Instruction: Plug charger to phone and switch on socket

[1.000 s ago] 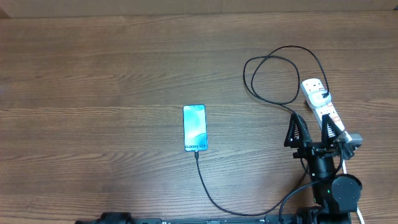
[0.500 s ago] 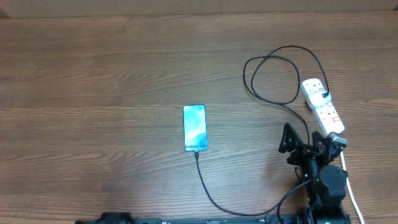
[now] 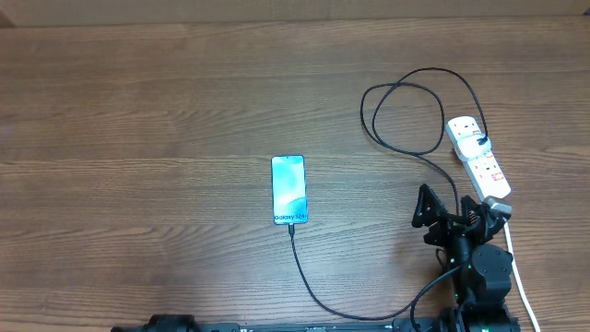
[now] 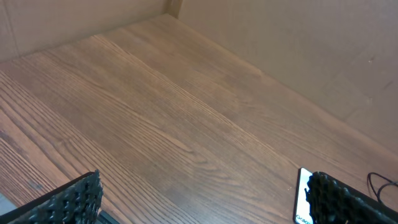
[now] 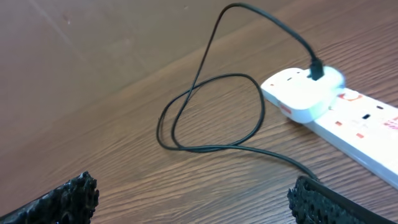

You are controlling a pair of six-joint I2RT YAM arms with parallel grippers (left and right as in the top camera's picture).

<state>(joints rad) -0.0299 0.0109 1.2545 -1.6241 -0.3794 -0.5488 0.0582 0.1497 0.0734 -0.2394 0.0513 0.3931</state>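
While both hands hang at the near edge of the bench (image 3: pixel 138 129), we see the left hand (image 4: pixel 202 183) released, fingers wide apart over bare wood. Our right hand (image 3: pixel 452 210) is released too, holding nothing, just beside the near end of the socket (image 3: pixel 479 155). Farther out, near mid-bench, lies the phone (image 3: pixel 289 189), screen up, with the charger (image 3: pixel 296 251) plugged into its near edge. That cable sweeps right, loops beyond the right hand and ends at the socket's far end.
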